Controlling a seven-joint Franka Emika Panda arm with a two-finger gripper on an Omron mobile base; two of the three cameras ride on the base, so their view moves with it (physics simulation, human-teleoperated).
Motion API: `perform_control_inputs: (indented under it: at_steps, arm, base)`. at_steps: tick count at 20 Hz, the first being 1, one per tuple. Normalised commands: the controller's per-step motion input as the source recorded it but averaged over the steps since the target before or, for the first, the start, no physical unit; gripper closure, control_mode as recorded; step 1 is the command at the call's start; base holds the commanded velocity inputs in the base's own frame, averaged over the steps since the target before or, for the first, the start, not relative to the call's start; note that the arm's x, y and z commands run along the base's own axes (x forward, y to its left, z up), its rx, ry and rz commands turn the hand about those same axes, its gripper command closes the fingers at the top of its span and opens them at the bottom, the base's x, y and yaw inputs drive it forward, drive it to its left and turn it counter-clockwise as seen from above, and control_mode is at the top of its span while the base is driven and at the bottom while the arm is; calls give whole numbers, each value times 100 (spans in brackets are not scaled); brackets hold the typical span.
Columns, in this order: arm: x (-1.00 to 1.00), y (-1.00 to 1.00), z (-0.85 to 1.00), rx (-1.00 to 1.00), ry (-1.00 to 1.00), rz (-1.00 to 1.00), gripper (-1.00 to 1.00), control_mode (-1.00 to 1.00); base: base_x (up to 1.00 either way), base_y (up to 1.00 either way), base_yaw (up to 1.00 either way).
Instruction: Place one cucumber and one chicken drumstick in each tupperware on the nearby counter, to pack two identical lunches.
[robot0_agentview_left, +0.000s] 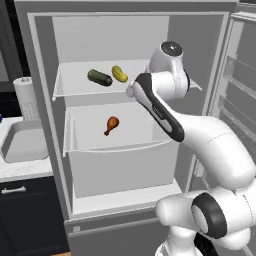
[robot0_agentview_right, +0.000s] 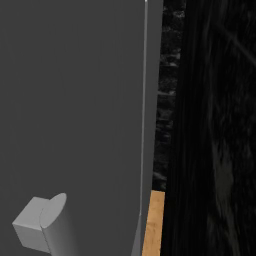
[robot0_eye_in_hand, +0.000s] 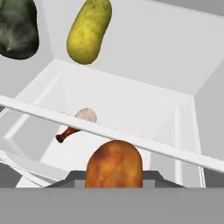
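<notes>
While we reach into the open fridge (robot0_agentview_left: 45, 75), our end effector (robot0_eye_in_hand: 114, 186) is closed on a chicken drumstick (robot0_eye_in_hand: 114, 168), whose rounded orange-brown meaty end bulges up just in front of the hand camera. We judge it a light, fairly stiff thing with a glossy skin that could slide between the pads, so a hold across the thick meat looks safer to us than one on the thin bone; whether the pads sit well around it we cannot tell, since they are hidden under the meat.

A second drumstick (robot0_agentview_left: 111, 124) lies on the floor of the lower fridge drawer (robot0_agentview_left: 72, 150), near its middle, bone end pointing toward the front left corner. On the upper shelf (robot0_agentview_left: 75, 92) the dark green cucumber (robot0_agentview_left: 99, 77) and the yellow-green cucumber (robot0_agentview_left: 119, 73) lie close side by side toward the back, left of the shelf's middle. Both look firm and smooth and likely to roll; we would take either across its middle.

Room is tight: the shelf's front rim crosses just above the held drumstick in the hand view, and the fridge walls close in on both sides. At the left, the table (robot0_agentview_left: 20, 170) carries a light-grey tupperware (robot0_agentview_left: 22, 142) near its right edge, beside a paper towel roll (robot0_agentview_left: 25, 95).
</notes>
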Motion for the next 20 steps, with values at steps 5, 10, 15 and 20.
perform_control_inputs:
  at_steps: [5, 10, 15, 20]
  arm:
    - [-100, 17, 0, 4, -1, 0, 100, -100]
    - [-100, 0, 0, 1, -16, 1, 100, -100]
    - [-100, 0, -2, 0, -13, 2, 100, -100]
    - [-20, 0, -3, 0, -2, 1, 100, 100]
  base:
    - [0, 0, 0]
    - [0, 0, 0]
    - [0, 0, 0]
    - [-80, 42, 6]
